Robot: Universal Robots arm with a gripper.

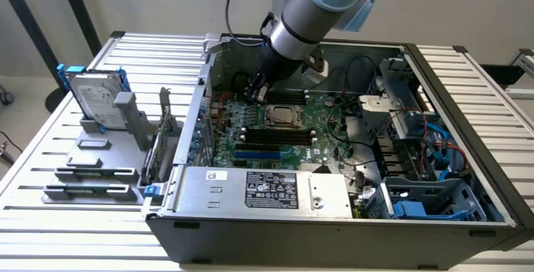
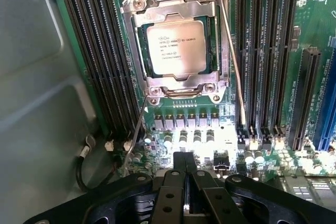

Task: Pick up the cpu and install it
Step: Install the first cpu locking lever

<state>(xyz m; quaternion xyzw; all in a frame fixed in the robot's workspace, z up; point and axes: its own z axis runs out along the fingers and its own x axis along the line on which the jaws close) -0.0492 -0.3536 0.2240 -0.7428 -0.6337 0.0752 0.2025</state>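
The cpu [image 2: 176, 43], a small square chip with a silver-grey top and printed text, lies in its socket on the green motherboard [image 2: 199, 124], framed by the metal retention bracket [image 2: 137, 51]. In the exterior view the cpu [image 1: 284, 115] is in the middle of the board inside the open computer case [image 1: 334, 228]. My gripper [image 1: 256, 94] hangs just above the board, beside the socket on the exterior view's left and slightly behind it. In the wrist view my gripper [image 2: 184, 157] has its two black fingers [image 2: 173, 182] pressed together with nothing between them, a short way off the socket.
Long black memory slots [image 2: 100, 51] flank the socket on both sides. A thin lever wire [image 2: 233, 61] runs along the socket. A silver hard drive with blue brackets [image 1: 96, 97] stands on a grey holder outside the case. The power supply [image 1: 267, 191] and drive cage [image 1: 417, 128] crowd the case.
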